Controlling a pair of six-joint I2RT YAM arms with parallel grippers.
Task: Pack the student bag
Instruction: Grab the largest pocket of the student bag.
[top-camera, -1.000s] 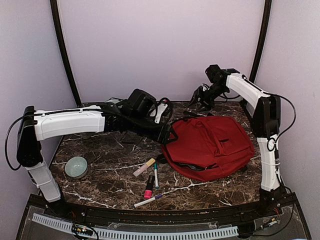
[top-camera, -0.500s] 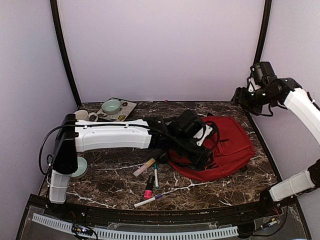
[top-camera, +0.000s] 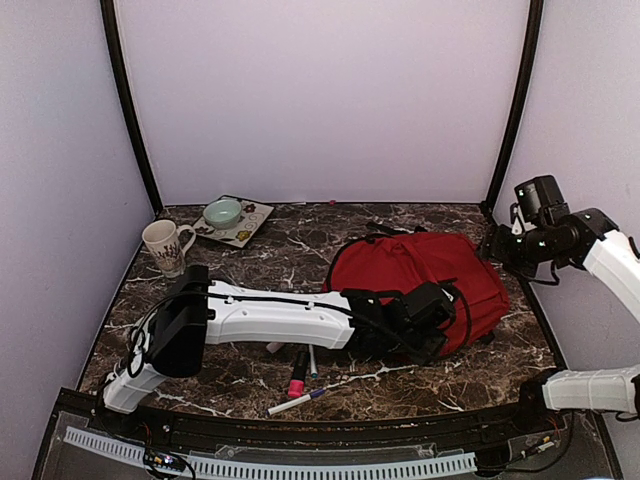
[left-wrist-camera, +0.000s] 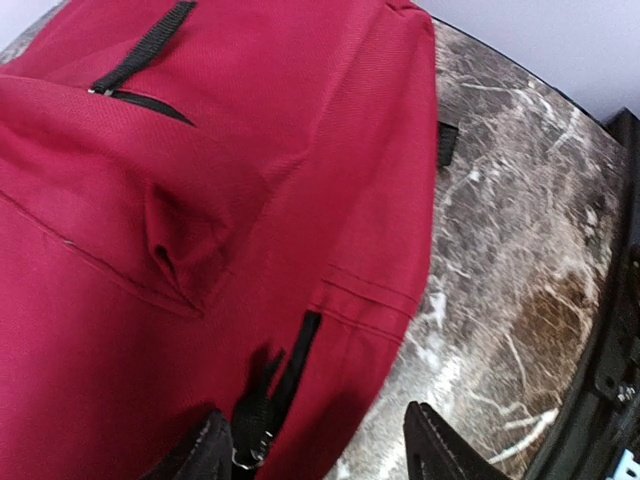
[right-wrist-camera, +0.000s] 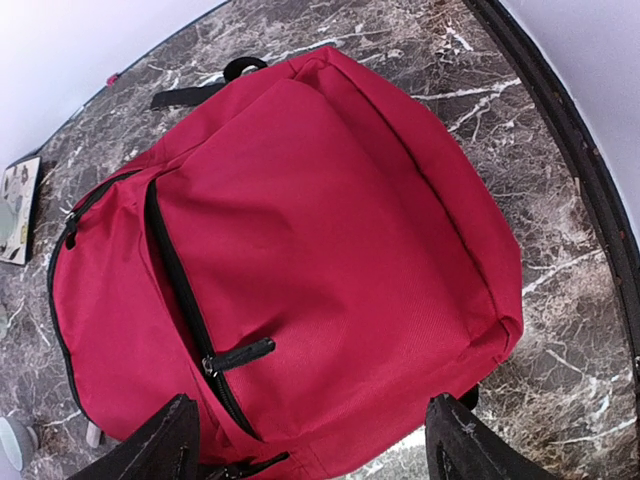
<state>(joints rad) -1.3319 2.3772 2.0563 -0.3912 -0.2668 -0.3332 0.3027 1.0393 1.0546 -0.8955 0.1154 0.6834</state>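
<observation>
The student bag (top-camera: 420, 272), a red backpack, lies flat on the marble table at centre right. My left arm reaches across the table, and my left gripper (top-camera: 443, 328) hangs open over the bag's near edge. In the left wrist view the red fabric (left-wrist-camera: 250, 200) fills the left and middle of the frame, and a black zip pull (left-wrist-camera: 262, 400) lies just inside the left finger (left-wrist-camera: 205, 452), not gripped. My right gripper (top-camera: 497, 245) hovers open beside the bag's right side. The right wrist view looks down on the bag (right-wrist-camera: 330, 230), its front pocket zip pull (right-wrist-camera: 240, 355) between the spread fingers. Neither gripper holds anything.
A patterned mug (top-camera: 167, 245) stands at the back left, next to a tray (top-camera: 250, 225) carrying a pale green bowl (top-camera: 222, 212). Markers (top-camera: 298, 385) lie near the front edge under my left arm. Black frame rails run along the right wall (right-wrist-camera: 560, 110).
My left arm swept rightward from the bag's left side to the middle of its near edge. My right arm pulled back from the far side to the right wall, and its jaws spread wider.
</observation>
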